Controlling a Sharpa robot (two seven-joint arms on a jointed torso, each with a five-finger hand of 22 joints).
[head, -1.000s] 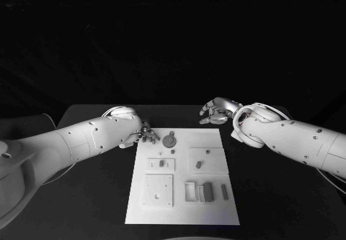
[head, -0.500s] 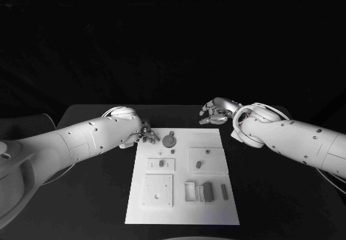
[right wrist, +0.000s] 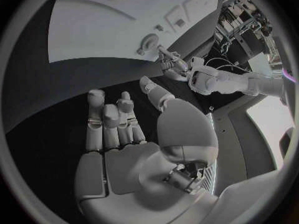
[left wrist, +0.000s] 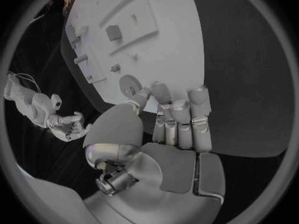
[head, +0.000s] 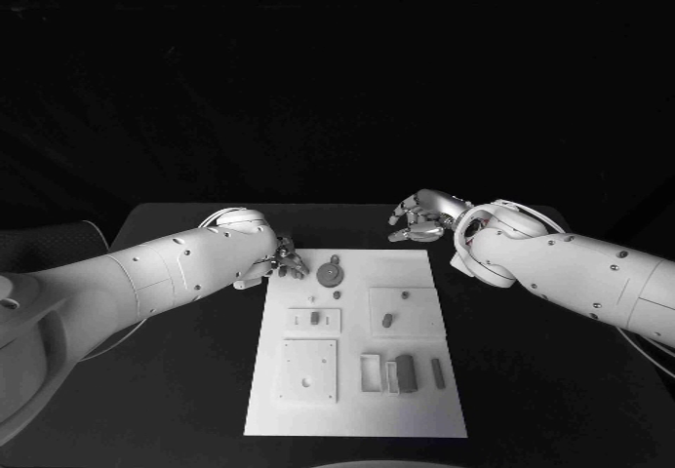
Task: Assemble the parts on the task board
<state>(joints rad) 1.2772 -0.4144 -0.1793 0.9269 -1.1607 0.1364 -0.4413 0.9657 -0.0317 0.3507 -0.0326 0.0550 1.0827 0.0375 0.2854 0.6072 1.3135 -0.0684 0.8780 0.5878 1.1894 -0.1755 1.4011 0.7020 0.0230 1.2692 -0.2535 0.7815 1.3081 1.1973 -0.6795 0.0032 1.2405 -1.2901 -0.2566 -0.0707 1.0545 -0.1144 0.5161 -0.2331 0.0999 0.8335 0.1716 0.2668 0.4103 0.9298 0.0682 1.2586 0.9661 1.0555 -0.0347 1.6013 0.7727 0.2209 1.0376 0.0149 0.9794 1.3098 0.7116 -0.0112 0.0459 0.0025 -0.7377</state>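
The white task board lies in the middle of the black table. At its far end lies a round toothed part, with a small peg behind it and a short grey piece in front of it. My left hand hovers at the board's far left corner, fingers apart and holding nothing. In the left wrist view the left hand has its thumb close to the toothed part, a small gap between them. My right hand hangs beyond the far right corner; the right wrist view shows this hand half curled, with nothing in it.
Nearer on the board are a square plate, a white frame, a dark block and a thin bar. A small part sits in a raised plate at centre left. Bare black table flanks the board.
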